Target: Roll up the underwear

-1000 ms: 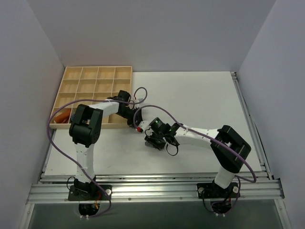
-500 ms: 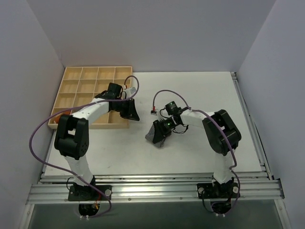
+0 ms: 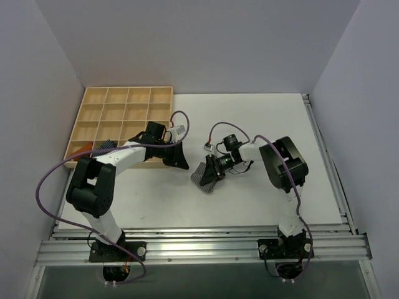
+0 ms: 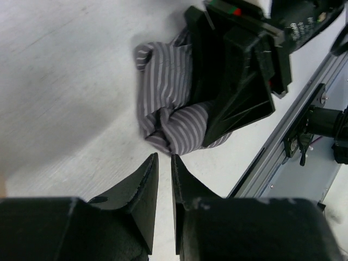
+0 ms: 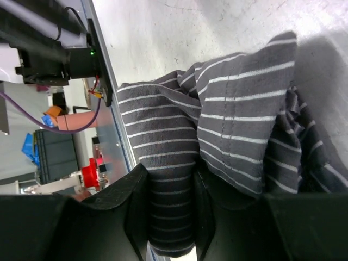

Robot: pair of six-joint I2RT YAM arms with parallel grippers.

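The underwear (image 3: 203, 177) is a small bunched cloth, dark grey with thin white stripes, lying mid-table. My right gripper (image 3: 216, 166) is shut on a fold of it; in the right wrist view the cloth (image 5: 239, 114) fills the gap between the fingers (image 5: 168, 173). My left gripper (image 3: 181, 161) hangs just left of the cloth with nothing in it. In the left wrist view its jaws (image 4: 164, 159) stand a narrow slit apart, tips just short of the underwear's (image 4: 168, 103) near edge, with the right gripper (image 4: 234, 81) on the cloth's far side.
A wooden compartment tray (image 3: 124, 103) sits at the back left, with an orange cloth (image 3: 83, 150) in its near-left cell. An aluminium rail (image 3: 199, 244) runs along the table's near edge. Grey walls close in the left, right and back.
My left gripper has swung right and nearer, away from the tray toward the underwear. My right arm has folded upward, still holding the cloth, which is pulled slightly up and right.
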